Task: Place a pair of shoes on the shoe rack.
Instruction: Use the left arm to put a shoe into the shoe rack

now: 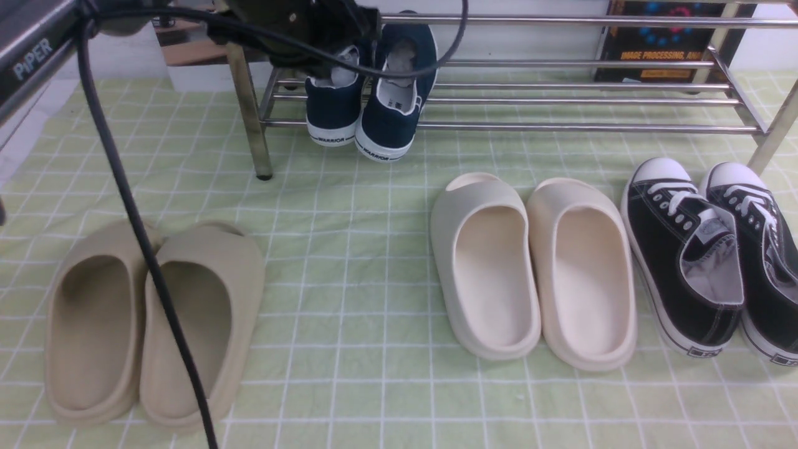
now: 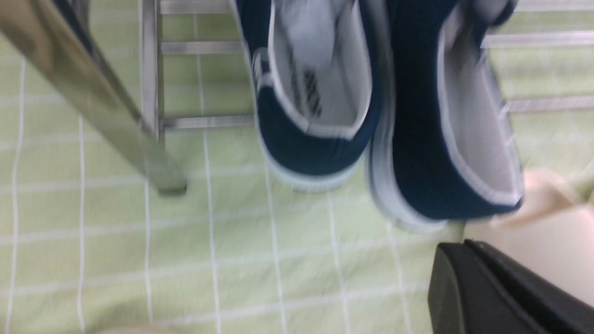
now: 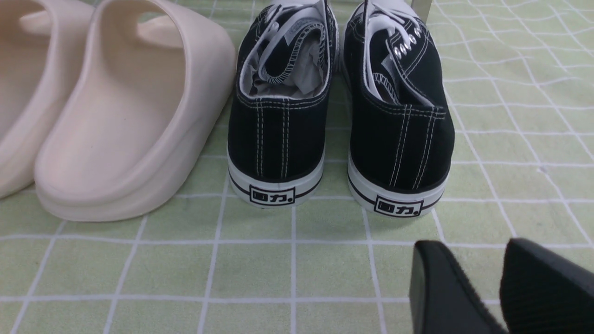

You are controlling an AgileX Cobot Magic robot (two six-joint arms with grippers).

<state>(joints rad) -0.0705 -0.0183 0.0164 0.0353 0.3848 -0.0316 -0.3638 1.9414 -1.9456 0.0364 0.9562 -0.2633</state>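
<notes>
I find both navy slip-on sneakers (image 1: pixel 368 93) lying on the lower bars of the shoe rack (image 1: pixel 561 128), near its left end, with their heels overhanging the tabletop (image 1: pixel 349 268). Placement looks essentially done; I judge that only straightening the right sneaker and pushing it further onto the rack is left. The left gripper (image 1: pixel 346 43) sits over the sneakers, and it does not grip them. The right gripper (image 3: pixel 478 260) is slightly parted and empty.

The shoe rack's (image 1: pixel 561 128) bars are glossy, mirror-bright metal, the navy slip-on sneakers (image 1: pixel 389 121) matt canvas over smooth white rubber soles, the cream slides (image 1: pixel 486 268) smooth matt foam, and the green checked tablecloth (image 1: pixel 349 262) soft, slightly creased cloth.
</notes>
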